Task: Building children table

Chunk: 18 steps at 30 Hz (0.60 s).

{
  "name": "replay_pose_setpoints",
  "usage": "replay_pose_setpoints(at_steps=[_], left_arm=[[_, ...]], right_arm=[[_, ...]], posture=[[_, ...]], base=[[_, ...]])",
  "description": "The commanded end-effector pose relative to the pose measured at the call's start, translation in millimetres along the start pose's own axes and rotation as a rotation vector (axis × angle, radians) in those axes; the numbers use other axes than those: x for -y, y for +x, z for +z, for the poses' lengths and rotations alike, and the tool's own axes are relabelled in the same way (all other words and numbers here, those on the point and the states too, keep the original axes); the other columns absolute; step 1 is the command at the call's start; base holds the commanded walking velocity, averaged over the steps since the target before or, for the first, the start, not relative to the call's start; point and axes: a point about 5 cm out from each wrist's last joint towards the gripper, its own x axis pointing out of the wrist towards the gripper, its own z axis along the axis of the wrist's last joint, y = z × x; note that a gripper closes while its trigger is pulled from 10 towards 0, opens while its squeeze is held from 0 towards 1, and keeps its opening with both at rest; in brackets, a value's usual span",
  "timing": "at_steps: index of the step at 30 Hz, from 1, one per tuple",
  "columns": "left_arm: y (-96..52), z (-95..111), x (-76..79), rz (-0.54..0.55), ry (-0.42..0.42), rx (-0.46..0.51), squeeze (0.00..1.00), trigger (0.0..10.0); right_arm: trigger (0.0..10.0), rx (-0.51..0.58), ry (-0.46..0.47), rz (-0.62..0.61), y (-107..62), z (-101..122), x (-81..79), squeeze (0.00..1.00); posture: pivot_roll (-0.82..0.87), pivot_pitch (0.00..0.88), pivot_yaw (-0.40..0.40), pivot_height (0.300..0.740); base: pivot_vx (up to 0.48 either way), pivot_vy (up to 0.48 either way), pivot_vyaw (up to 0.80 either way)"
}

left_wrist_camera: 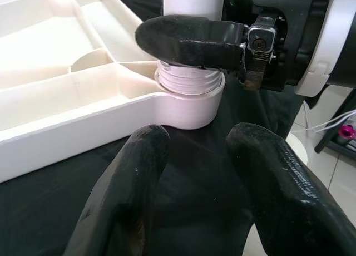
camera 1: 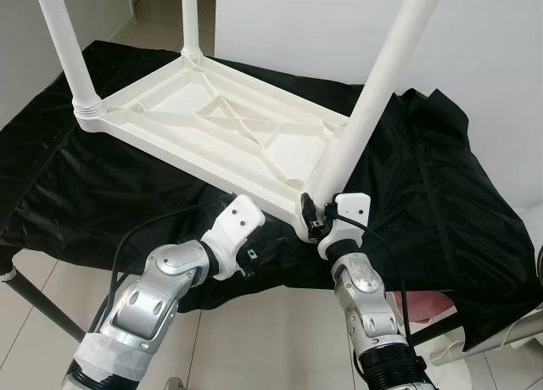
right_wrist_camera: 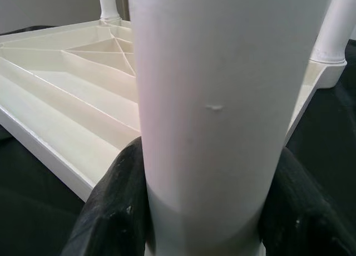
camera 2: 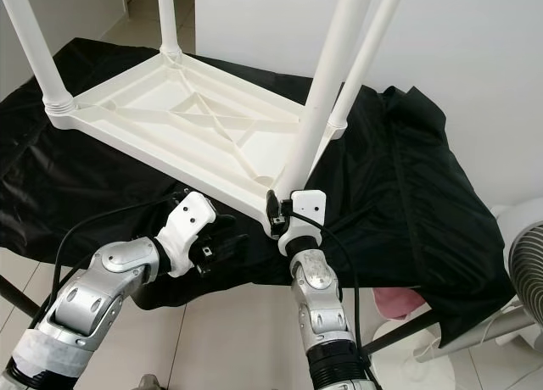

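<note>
While your right gripper (camera 1: 316, 217) clamps the near white table leg (camera 1: 373, 89) at its base, that leg rises straight up from its corner socket (left_wrist_camera: 189, 97). Beyond the fingers, the cream children's table (camera 1: 212, 119) lies upside down on black cloth (camera 1: 441, 195), ribbed underside up. Just beside it, your left gripper (left_wrist_camera: 206, 172) hovers spread, holding nothing.

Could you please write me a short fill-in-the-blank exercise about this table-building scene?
1. The white plastic table top lies ____ on the black cloth.
2. The right tool is shut on a white table ____.
3. The left tool, fingers apart, holds ____.

Missing words: upside down; leg; nothing
</note>
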Motion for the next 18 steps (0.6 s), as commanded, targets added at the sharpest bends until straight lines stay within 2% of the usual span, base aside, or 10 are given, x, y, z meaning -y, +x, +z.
replay_pose_setpoints(at_steps=[1,2,3,9,11,12,18], left_arm=[[2.1,2,0.6,0.022,0.010,-0.003,0.00,10.0],[2.0,2,0.5,0.021,0.012,-0.002,0.00,10.0],[2.0,2,-0.4,0.022,0.013,-0.003,0.00,10.0],[2.7,2,0.0,0.019,0.015,0.000,0.00,10.0],[4.2,1,1.6,0.010,0.011,0.000,0.00,10.0],[4.6,1,1.8,0.006,0.011,0.000,0.00,10.0],[5.1,1,-0.1,-0.002,0.016,-0.002,0.00,10.0]], right_arm=[[10.0,-0.038,-0.009,-0.002,-5.5,-8,5.9,0.00],[10.0,-0.035,-0.007,-0.007,-5.7,-7,8.7,0.15],[10.0,-0.035,0.010,0.002,-5.8,-6,9.7,1.00],[10.0,-0.025,-0.015,0.022,-8.4,0,21.4,1.00],[10.0,-0.020,-0.029,0.053,-10.1,3,30.7,1.00],[10.0,-0.017,-0.028,0.084,-10.5,5,34.4,0.00],[10.0,-0.010,-0.023,0.229,-11.4,13,45.9,0.00]], posture=[[0.05,0.080,-0.142,0.740],[0.05,0.080,-0.143,0.740],[0.05,0.080,-0.143,0.740],[0.04,0.087,-0.140,0.740],[0.03,0.088,-0.138,0.740],[0.02,0.086,-0.133,0.740],[0.01,0.078,-0.126,0.740]], base=[[0.000,0.000,0.00],[0.000,0.000,0.00],[0.000,0.000,0.00],[0.000,0.000,0.00],[0.000,0.000,0.00],[0.000,0.000,0.00],[0.000,0.000,0.00]])
